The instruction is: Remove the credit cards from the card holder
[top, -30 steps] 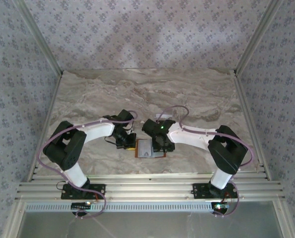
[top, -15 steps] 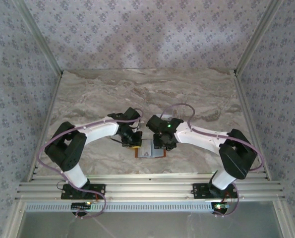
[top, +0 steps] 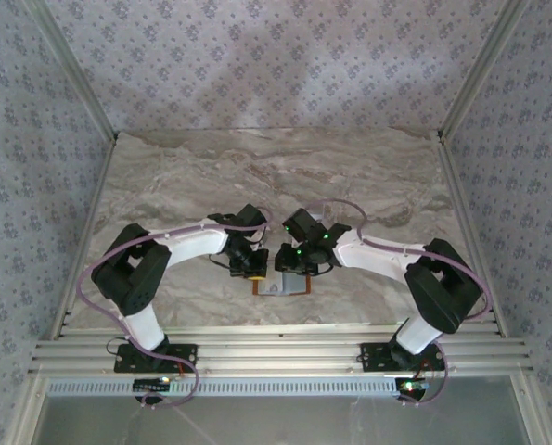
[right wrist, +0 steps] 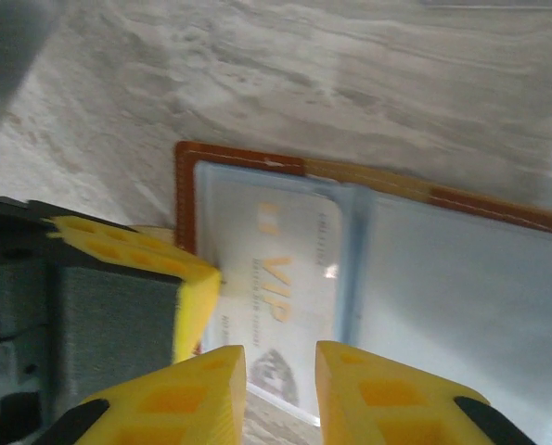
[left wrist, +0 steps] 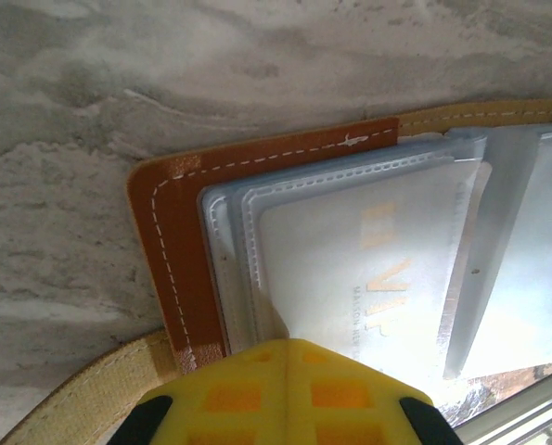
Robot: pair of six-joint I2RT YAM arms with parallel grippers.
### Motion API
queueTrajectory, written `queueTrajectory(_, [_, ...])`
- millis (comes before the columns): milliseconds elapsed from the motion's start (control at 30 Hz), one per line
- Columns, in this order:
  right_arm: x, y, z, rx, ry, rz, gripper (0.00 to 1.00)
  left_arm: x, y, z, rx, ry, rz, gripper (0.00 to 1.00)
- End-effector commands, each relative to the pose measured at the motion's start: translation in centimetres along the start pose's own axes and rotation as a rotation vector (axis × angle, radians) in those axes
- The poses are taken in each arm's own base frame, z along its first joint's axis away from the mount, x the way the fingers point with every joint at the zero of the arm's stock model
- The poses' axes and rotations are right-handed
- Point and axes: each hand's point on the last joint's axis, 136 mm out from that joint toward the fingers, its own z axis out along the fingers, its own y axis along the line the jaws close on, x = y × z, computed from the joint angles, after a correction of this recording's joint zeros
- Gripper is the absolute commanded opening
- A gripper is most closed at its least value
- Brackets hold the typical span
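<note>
- left gripper (left wrist: 288,385): fingers pressed together, tip resting on the left panel of the card holder (left wrist: 169,241), seemingly pinning it. This hold-down should be firm while a card is being drawn.
- card holder: lying open by the middle of the table's (top: 368,176) near edge, lining facing up.
- credit card (right wrist: 276,278): sitting in the left sleeve, VIP lettering showing.
- right gripper (right wrist: 280,394): fingers standing slightly apart over the card's near edge. It should be pinching the card alone, then pulling flat along the sleeve.
</note>
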Motion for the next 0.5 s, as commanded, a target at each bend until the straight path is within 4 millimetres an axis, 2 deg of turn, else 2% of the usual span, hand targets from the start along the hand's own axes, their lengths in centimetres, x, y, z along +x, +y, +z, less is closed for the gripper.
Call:
queueTrajectory(0, [0.0, 1.2, 1.1, -0.081, 0.027, 0.007, 0.26, 0.5, 1.5, 0.8, -0.079, 0.025, -0.008, 0.05])
queueTrajectory(233, [0.6, 0.1, 2.6, -0.061, 0.055, 0.027, 0.26, 0.6, 1.6, 0.9, -0.082, 0.028, -0.008, 0.05])
queueTrajectory(467, [1.1, -1.9, 2.9, 0.029, 0.057, 0.030, 0.25, 0.6, 1.7, 0.9, -0.083, 0.027, -0.006, 0.05])
